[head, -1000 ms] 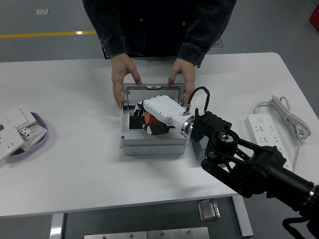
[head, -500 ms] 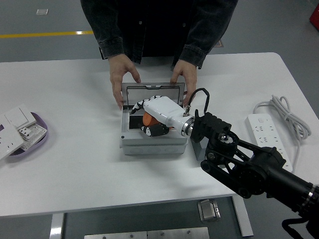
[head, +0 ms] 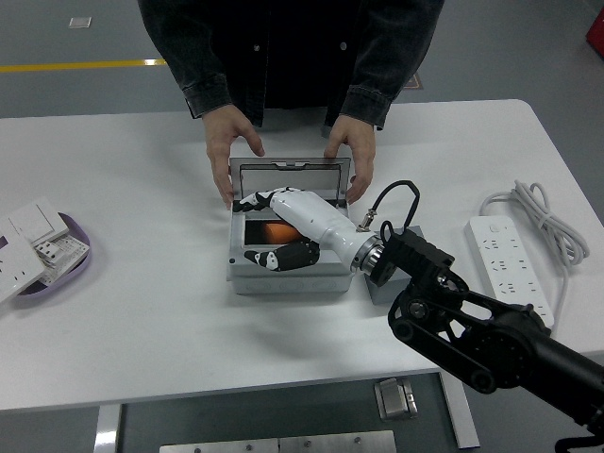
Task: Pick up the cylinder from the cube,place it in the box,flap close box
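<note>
The orange cylinder (head: 275, 231) is seen lying down inside the grey box (head: 288, 274), on the dark floor of the compartment, toward its far side. A good length of orange is showing, so its long axis can be read as running left to right. The right hand (head: 283, 253) is hung directly over the compartment, white back uppermost, reaching in from the right edge of the table. The cylinder is tucked under the hand, between the thumb and the curled fingers (head: 269, 257). Nothing appears to be gripped: the fingers are bent loosely over the far side of the box's opening, with the cylinder apart from them, so the placing step looks done.

The lid (head: 288, 175) is stood upright at the box's far edge, and that is the relation everything turns on: it lies beyond the hand, away from the robot, hinged to fold toward the near edge. The box is steadied at its far corners by a person's two hands (head: 233, 151). The right hand is judged the nearer for the flap; no left arm is in view.
</note>
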Robot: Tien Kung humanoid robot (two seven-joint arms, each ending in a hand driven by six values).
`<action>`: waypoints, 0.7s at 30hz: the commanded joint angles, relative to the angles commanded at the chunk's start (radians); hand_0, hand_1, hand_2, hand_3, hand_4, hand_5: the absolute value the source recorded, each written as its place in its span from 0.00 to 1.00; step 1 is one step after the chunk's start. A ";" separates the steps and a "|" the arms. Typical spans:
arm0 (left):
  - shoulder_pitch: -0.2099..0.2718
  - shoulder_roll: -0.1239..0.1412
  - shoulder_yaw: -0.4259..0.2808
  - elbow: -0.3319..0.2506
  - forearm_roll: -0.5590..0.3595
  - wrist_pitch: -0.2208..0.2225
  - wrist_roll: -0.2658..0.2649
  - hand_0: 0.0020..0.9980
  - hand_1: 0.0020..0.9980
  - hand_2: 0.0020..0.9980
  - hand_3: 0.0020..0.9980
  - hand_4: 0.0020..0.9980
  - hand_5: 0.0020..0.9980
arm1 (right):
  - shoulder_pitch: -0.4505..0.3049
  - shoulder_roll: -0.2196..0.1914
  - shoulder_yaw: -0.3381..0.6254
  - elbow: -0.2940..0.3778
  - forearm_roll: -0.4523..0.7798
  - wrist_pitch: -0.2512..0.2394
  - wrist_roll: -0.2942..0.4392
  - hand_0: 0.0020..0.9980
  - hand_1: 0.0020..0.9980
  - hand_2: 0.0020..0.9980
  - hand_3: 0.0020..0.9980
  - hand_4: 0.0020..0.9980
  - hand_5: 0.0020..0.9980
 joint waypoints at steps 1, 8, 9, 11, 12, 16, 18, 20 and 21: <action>0.000 0.000 0.000 0.000 0.000 0.000 0.000 0.63 0.64 0.60 0.64 0.71 0.23 | -0.002 -0.016 0.009 0.025 0.034 -0.014 -0.001 0.86 0.74 0.75 0.80 0.79 0.22; -0.005 0.012 -0.016 0.000 0.025 -0.003 0.004 0.63 0.64 0.60 0.65 0.71 0.23 | 0.055 -0.105 0.097 0.141 0.232 -0.076 -0.019 0.79 0.70 0.71 0.78 0.78 0.23; -0.006 0.014 -0.020 0.000 0.030 -0.003 0.005 0.63 0.64 0.60 0.65 0.71 0.23 | 0.069 -0.110 0.103 0.126 0.248 -0.078 -0.022 0.79 0.70 0.71 0.78 0.78 0.23; -0.009 0.017 -0.028 0.000 0.041 -0.004 0.007 0.63 0.64 0.60 0.65 0.71 0.23 | 0.097 -0.118 0.107 0.086 0.253 -0.070 -0.030 0.79 0.70 0.71 0.78 0.78 0.23; -0.011 0.020 -0.032 0.000 0.048 -0.005 0.007 0.63 0.64 0.60 0.65 0.71 0.23 | 0.111 -0.121 0.105 0.064 0.246 -0.061 -0.036 0.65 0.63 0.67 0.74 0.76 0.23; -0.013 0.024 -0.045 0.000 0.063 -0.006 0.009 0.63 0.64 0.60 0.65 0.71 0.23 | 0.149 -0.121 0.075 -0.024 0.206 -0.034 -0.053 0.65 0.63 0.67 0.74 0.76 0.23; -0.013 0.023 -0.043 0.000 0.060 -0.006 0.009 0.63 0.64 0.60 0.65 0.71 0.23 | 0.157 -0.116 0.051 -0.067 0.195 -0.025 -0.056 0.48 0.57 0.64 0.72 0.75 0.23; -0.012 0.021 -0.038 0.000 0.054 -0.006 0.009 0.63 0.64 0.60 0.65 0.71 0.23 | 0.160 -0.111 0.031 -0.100 0.182 -0.022 -0.058 0.48 0.57 0.64 0.72 0.75 0.23; -0.011 0.020 -0.036 0.000 0.052 -0.005 0.009 0.63 0.64 0.60 0.65 0.71 0.23 | 0.161 -0.109 0.022 -0.110 0.177 -0.022 -0.058 0.48 0.57 0.64 0.72 0.75 0.23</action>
